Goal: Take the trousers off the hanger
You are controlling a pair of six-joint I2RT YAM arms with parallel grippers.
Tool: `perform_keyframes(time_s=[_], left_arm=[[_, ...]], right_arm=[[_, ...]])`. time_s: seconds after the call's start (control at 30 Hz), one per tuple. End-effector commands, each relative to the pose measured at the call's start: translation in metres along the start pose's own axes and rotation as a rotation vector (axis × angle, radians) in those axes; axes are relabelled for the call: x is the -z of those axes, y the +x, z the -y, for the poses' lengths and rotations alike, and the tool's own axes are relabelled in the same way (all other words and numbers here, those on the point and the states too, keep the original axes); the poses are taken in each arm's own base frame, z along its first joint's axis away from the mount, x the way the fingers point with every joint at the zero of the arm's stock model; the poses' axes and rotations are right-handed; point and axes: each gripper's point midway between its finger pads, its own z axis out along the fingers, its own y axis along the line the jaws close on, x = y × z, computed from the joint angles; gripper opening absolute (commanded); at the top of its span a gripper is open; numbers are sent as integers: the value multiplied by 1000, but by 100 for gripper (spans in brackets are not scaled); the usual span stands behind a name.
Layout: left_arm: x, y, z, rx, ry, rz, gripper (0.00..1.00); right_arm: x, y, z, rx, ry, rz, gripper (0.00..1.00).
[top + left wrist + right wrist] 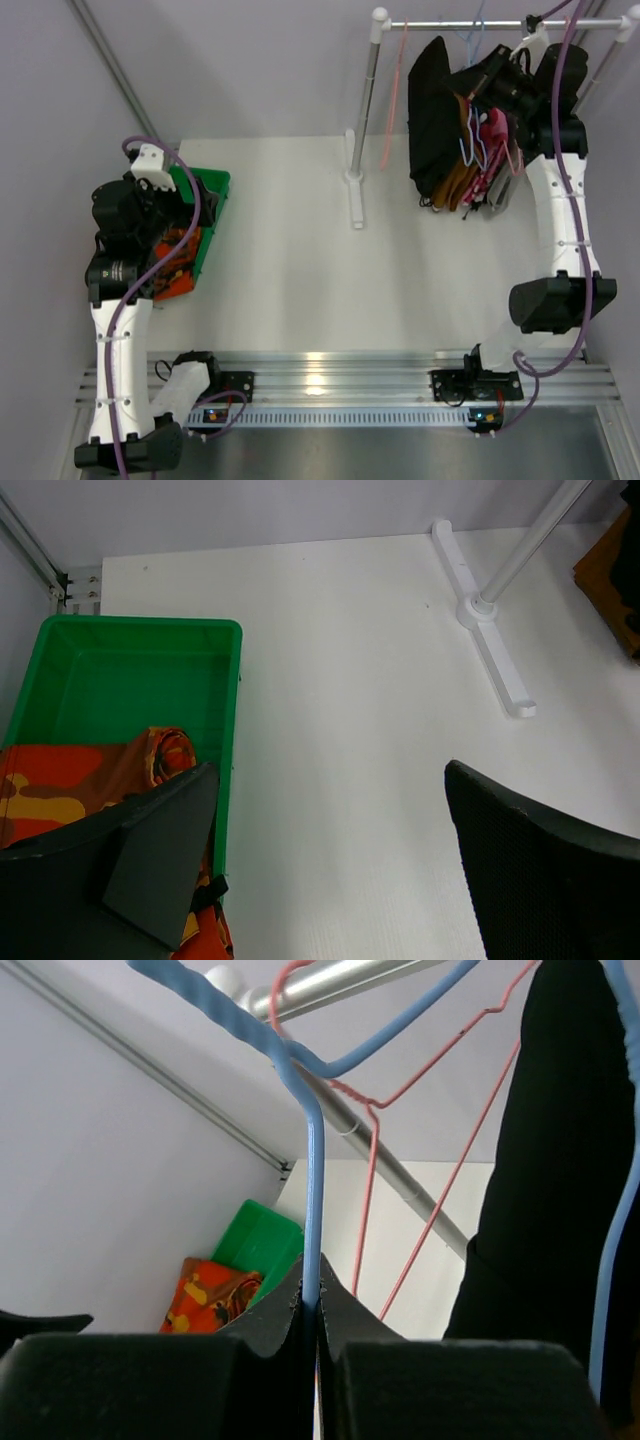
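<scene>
Black trousers point(432, 110), mustard-brown trousers point(458, 180) and red-pink floral trousers point(495, 150) hang close together on hangers from the rail point(450, 22). My right gripper point(478, 85) is up among them. In the right wrist view it point(311, 1295) is shut on the wire of a blue hanger point(312, 1160), with the black trousers point(560, 1160) just to its right. Orange patterned trousers point(180, 265) lie in the green bin point(212, 185). My left gripper point(330, 780) is open and empty, above the bin's right rim point(232, 730) and the table beside it.
An empty pink hanger point(392, 100) hangs at the rail's left end. The rack's post point(362, 110) and foot point(355, 200) stand at the table's back middle. Walls close in on both sides. An aluminium rail runs along the near edge.
</scene>
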Motion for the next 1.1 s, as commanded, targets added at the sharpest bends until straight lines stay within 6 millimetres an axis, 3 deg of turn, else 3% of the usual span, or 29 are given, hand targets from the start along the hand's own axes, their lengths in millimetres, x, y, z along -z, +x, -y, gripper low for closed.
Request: perform_keyframes(time_s=[0.0, 0.13, 0.23, 0.3, 0.33, 0.37, 0.53, 0.77, 0.9, 1.07], left_arm=[[11, -22, 6, -7, 4, 58, 99], [15, -24, 7, 0, 6, 61, 99], [17, -23, 9, 6, 12, 60, 99], [20, -21, 10, 6, 12, 60, 99], [21, -19, 10, 7, 12, 58, 99], [22, -18, 10, 7, 12, 56, 99], [30, -15, 13, 6, 14, 60, 99], [41, 2, 18, 13, 22, 39, 99], [51, 11, 24, 27, 41, 46, 99], [65, 29, 33, 39, 69, 26, 99]], right_arm=[[51, -37, -71, 143, -140, 127, 0], [86, -23, -88, 161, -127, 118, 0], [100, 2, -81, 144, -99, 65, 0], [118, 22, -83, 137, -91, 33, 0], [134, 28, -94, 169, -103, 41, 0], [137, 39, -87, 158, -86, 17, 0], [177, 83, -92, 197, -68, -50, 0], [230, 135, -132, 305, -224, -158, 0], [241, 149, -149, 345, -352, -238, 0], [238, 148, -164, 307, -483, -307, 0]])
